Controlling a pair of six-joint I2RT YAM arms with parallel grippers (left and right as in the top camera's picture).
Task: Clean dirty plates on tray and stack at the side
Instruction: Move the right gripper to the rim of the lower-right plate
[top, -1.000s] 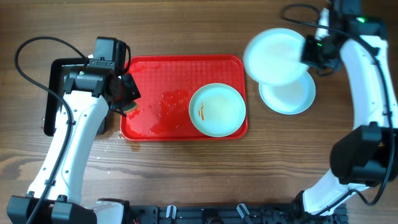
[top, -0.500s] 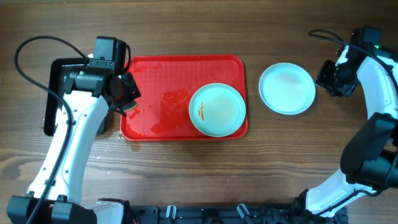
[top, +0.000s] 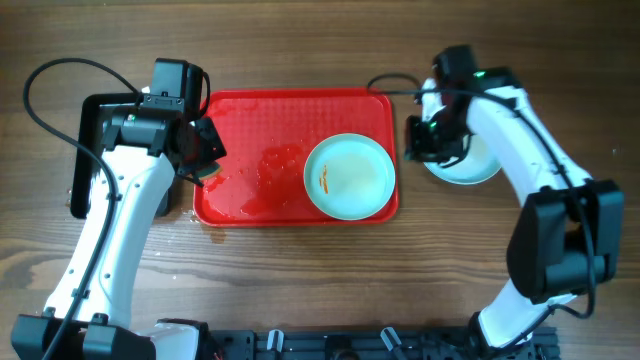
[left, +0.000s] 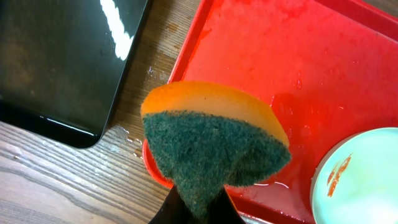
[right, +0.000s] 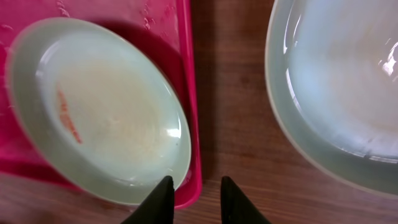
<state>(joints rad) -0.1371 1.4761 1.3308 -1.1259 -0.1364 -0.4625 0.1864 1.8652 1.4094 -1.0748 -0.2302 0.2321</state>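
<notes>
A pale mint plate (top: 349, 176) with an orange smear lies at the right end of the red tray (top: 260, 150). It also shows in the right wrist view (right: 99, 106) and the left wrist view (left: 360, 180). Stacked clean plates (top: 478, 165) lie on the table right of the tray, partly hidden by my right arm; they show in the right wrist view (right: 336, 87). My right gripper (right: 194, 186) is open and empty over the tray's right rim (right: 189, 93), between the plates. My left gripper (left: 199, 208) is shut on a green-and-orange sponge (left: 214, 140) above the tray's left edge.
A glossy black tray (top: 92, 150) lies left of the red tray, also in the left wrist view (left: 56, 56). Water films the red tray's middle (top: 270, 175). Drops wet the wood by its front left corner (left: 127, 134).
My right arm let go of a plate onto the stack at the right, swung out to the far right, then came back left over the tray's right rim. The left arm has not moved.
</notes>
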